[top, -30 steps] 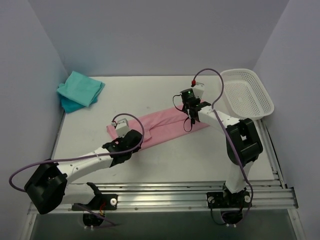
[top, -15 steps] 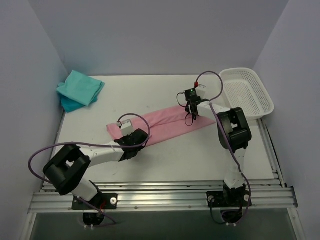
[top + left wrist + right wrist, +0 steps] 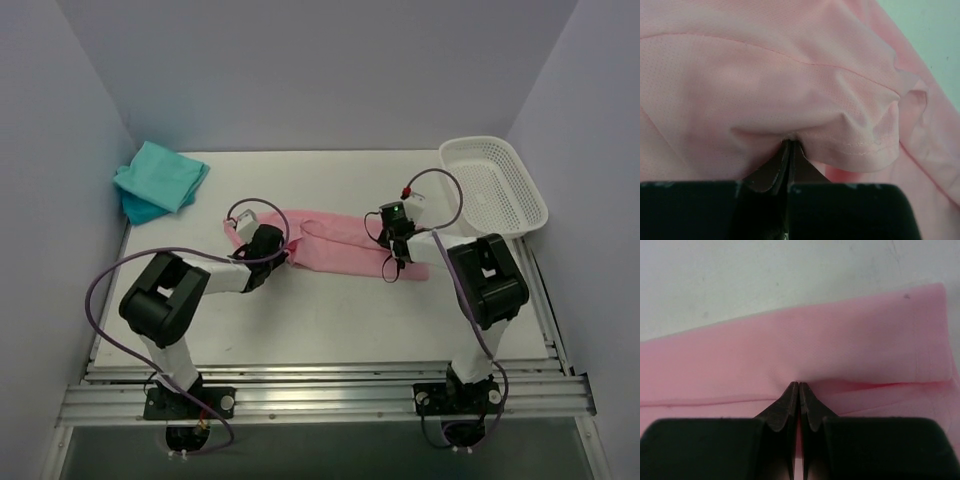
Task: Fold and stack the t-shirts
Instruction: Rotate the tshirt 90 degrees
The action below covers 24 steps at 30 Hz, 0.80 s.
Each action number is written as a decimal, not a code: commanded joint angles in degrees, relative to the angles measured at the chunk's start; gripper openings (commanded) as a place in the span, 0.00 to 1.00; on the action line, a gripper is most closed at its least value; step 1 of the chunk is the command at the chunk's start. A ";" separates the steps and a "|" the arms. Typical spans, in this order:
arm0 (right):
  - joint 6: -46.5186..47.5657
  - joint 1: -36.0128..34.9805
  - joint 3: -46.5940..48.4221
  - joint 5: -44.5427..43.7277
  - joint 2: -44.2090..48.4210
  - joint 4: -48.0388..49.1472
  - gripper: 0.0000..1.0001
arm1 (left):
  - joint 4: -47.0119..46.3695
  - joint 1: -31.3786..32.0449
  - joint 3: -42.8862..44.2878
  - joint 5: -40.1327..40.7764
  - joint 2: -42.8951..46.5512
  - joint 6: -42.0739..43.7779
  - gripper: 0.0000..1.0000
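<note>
The light pink t-shirt (image 3: 335,240) lies as a long folded band across the middle of the table. My left gripper (image 3: 272,243) is shut on its left end; in the left wrist view the cloth (image 3: 790,85) bunches at the closed fingertips (image 3: 790,142). My right gripper (image 3: 393,248) is shut on its right end; in the right wrist view the pink cloth (image 3: 805,350) is pinched at the tips (image 3: 798,385) along a fold line. A teal t-shirt (image 3: 165,175) lies folded on a blue one (image 3: 137,210) at the far left corner.
A white mesh basket (image 3: 492,185) stands at the far right, partly over the table's edge. Purple cables loop above both wrists. Walls close in the table on the left, back and right.
Both grippers have swung with the pink shirt: the left end moved away from me, the right end moved toward me and right. The band now slopes the other way.
</note>
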<state>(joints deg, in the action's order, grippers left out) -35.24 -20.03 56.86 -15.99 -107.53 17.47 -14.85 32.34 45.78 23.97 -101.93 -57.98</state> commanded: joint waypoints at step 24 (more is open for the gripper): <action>-18.28 -43.15 -5.19 -9.15 5.67 -11.76 0.00 | 41.38 -10.36 68.87 -17.54 -39.21 26.42 0.08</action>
<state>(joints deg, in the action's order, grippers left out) -50.85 -60.71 48.80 -21.89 -98.72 9.23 16.82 23.62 107.53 11.14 -136.22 -36.62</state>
